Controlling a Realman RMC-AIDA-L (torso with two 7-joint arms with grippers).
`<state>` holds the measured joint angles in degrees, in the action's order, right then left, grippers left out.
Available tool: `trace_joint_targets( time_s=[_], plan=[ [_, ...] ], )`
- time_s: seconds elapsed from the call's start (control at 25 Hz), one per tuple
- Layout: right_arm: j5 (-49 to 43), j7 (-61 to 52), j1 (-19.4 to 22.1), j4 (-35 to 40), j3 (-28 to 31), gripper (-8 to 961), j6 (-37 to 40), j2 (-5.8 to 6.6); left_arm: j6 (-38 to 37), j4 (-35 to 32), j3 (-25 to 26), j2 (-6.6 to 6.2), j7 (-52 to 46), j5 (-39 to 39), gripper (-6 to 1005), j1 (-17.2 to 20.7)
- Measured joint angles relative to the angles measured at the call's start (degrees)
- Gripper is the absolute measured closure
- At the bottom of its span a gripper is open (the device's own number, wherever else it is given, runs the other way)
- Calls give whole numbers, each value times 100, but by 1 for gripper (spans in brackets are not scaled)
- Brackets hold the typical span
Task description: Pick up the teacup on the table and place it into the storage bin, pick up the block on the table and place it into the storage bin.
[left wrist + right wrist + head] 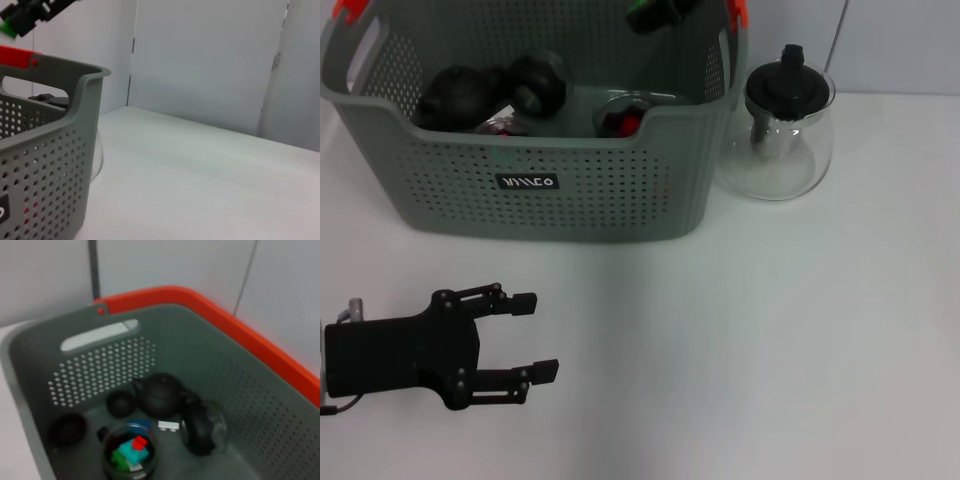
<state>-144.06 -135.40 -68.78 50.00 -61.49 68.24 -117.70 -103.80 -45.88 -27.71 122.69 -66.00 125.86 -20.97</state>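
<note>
Left gripper [535, 335] rests low over the table [770, 350] at roughly 7 o'clock in the head view, fingers spread wide apart and holding nothing; the fingers point toward 3 o'clock. Right gripper [655, 12] hangs above the back edge of the storage bin [555, 205] at 12 o'clock, showing only as a dark body with a green part; its fingers are closed on an item.

Storage bin location: back left of the table, at 12 o'clock from the left gripper and well apart from it. A glass teapot [782, 130] with a black lid stands just beside the bin at its 3 o'clock side.

Bin contents, right wrist view: a dark teapot [161, 394], two small dark cups [121, 402], and a clear glass vessel [131, 452] holding red, green and teal blocks [131, 451].

Task status, as a judgement: no teacup and no block lie on the visible table surface, and cups and blocks are inside the bin. The right gripper's placement is not yet complete; release of its item and arm retraction look to remain.

Orientation: the bin's long axis runs from 9 o'clock to 3 o'clock in the head view, with the labelled wall facing the robot and the open top upward.
</note>
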Motion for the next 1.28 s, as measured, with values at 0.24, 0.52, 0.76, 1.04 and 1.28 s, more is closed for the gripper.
trace_joint_targets(
  time_s=[0.24,0.52,0.76,1.04,1.28],
  plan=[
    [-96,-1,63,1,-5,461,-158,-48,0,1,-7,-6,0,-9,167,-3],
    [586,325,623,890,41,193,186,-184,-29,2,19,-9,-1,-52,167,-4],
    [2923,1221,2248,2311,-57,132,1032,-249,-294,72,102,-29,-5,-348,167,0],
    [4540,2833,3788,2037,-131,133,1962,-246,-543,133,156,-46,-42,-356,167,-14],
    [4501,4288,4116,497,-93,124,2139,-177,-169,356,83,-41,-102,-270,166,-86]
  ],
)
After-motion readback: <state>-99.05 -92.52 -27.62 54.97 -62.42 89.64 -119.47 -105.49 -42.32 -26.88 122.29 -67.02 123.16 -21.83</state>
